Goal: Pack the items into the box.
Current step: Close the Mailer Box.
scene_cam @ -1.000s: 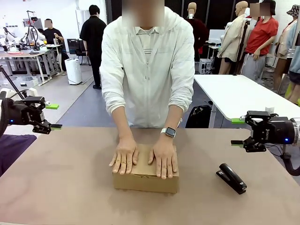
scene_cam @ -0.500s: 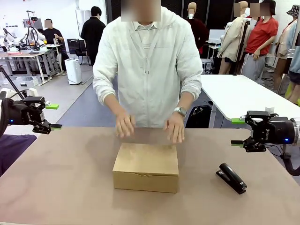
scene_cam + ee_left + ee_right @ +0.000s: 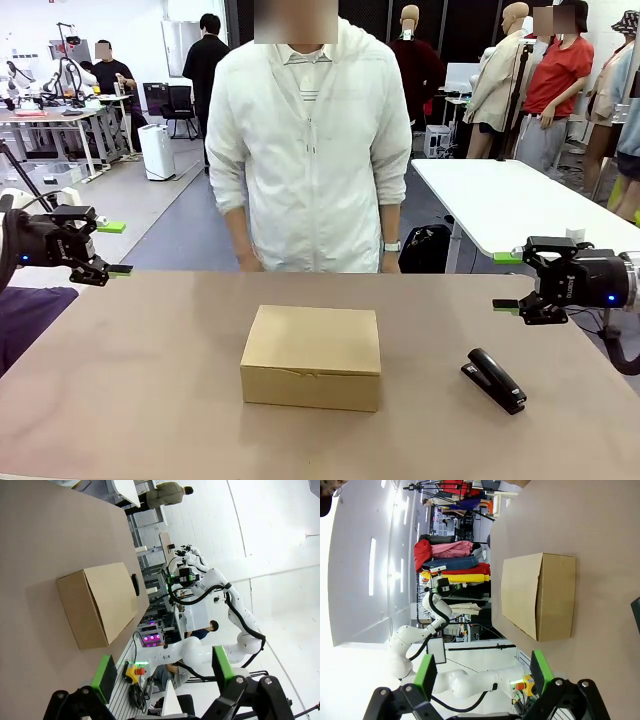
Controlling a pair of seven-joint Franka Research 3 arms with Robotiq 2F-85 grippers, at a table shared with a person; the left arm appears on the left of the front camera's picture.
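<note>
One box [image 3: 311, 357] sits shut near the middle of the table [image 3: 150, 400], well apart from both grippers. It is plain brown cardboard, low and rectangular, with its flat lid down and a faint crease along the near face. No print or tape shows on it. The pouch and knife cannot be seen; whether they are inside cannot be told.

From the left wrist the box [image 3: 97, 605] lies on the bare tabletop [image 3: 35, 540] with its lid closed and one long side in shade. From the right wrist it [image 3: 539, 596] shows the same flat lid and a lighter end face.

To the right of the box, nearer the robot, a black stapler [image 3: 493, 379] lies on the table, apart from the box.

The left gripper [image 3: 112, 248] hangs above the table's far left edge, fingers apart, holding nothing; its green pads [image 3: 104, 675] stand wide in its wrist view. The right gripper [image 3: 507, 281] hangs above the far right edge, fingers apart too and empty, with green pads [image 3: 541, 671] wide in its own view.

A person [image 3: 305, 150] in a white jacket stands at the far side, arms down, hands below the table edge.
</note>
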